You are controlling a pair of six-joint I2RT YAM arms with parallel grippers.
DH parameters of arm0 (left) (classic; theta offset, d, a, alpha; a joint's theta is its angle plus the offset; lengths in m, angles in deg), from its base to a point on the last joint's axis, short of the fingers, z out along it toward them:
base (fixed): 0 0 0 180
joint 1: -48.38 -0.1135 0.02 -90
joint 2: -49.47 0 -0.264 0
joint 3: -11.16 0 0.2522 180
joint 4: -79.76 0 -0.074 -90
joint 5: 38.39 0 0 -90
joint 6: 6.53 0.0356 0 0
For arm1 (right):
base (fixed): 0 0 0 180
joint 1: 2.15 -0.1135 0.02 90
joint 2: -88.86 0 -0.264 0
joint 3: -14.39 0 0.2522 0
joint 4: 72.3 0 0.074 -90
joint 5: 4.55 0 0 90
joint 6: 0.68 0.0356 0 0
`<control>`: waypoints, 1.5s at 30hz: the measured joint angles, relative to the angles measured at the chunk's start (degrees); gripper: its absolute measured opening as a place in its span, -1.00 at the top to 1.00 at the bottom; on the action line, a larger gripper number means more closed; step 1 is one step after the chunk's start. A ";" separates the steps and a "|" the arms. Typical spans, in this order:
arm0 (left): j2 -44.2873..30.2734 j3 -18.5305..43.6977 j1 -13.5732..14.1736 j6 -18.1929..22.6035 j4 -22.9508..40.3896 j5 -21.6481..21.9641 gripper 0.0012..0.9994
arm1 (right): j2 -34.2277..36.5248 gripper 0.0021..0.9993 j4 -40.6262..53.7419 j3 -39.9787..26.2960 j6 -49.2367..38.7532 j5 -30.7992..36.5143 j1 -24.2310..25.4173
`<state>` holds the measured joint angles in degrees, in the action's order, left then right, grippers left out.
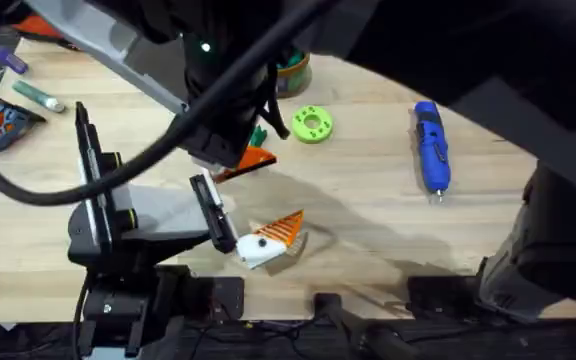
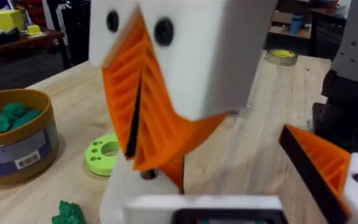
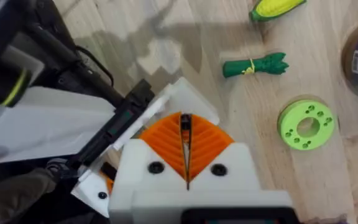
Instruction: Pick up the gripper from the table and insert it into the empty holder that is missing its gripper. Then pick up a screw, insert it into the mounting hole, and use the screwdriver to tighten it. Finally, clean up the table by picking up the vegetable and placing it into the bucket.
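My right gripper (image 3: 186, 134) is shut on the screw, which shows as a small dark piece at the tips of the ribbed pads. It holds the screw at the white holder (image 2: 123, 186), which has the orange wedge-shaped gripper in it and is one finger mount of my left gripper (image 1: 268, 197). The left gripper lies low on the table, open wide; its other finger (image 2: 316, 162) carries an orange tip. The blue screwdriver (image 1: 430, 145) lies at the right. A green vegetable (image 3: 253, 65) rests beside the holder. The tan bucket (image 2: 14, 149) holds toy vegetables. The screw is barely in view.
A bright green disc (image 1: 312, 124) with holes lies between the bucket and the screwdriver. A toy corn cob (image 3: 277, 7) lies beyond the green vegetable. Small clutter (image 1: 8, 125) sits at the table's far left. The right arm crosses dark and large over the back.
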<state>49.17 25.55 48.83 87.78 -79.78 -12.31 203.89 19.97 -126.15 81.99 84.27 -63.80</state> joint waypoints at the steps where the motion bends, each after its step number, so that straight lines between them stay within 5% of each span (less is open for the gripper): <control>1: -0.02 0.00 0.00 0.00 0.00 0.00 -0.97 | 0.00 0.99 0.05 0.00 0.00 0.01 0.00; 45: -0.02 0.00 0.00 0.00 0.00 0.00 -0.97 | 0.00 0.99 -0.69 1.24 0.92 0.01 0.00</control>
<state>49.15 25.55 48.83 87.78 -79.78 -12.31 203.89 19.28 -124.91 82.91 84.27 -63.80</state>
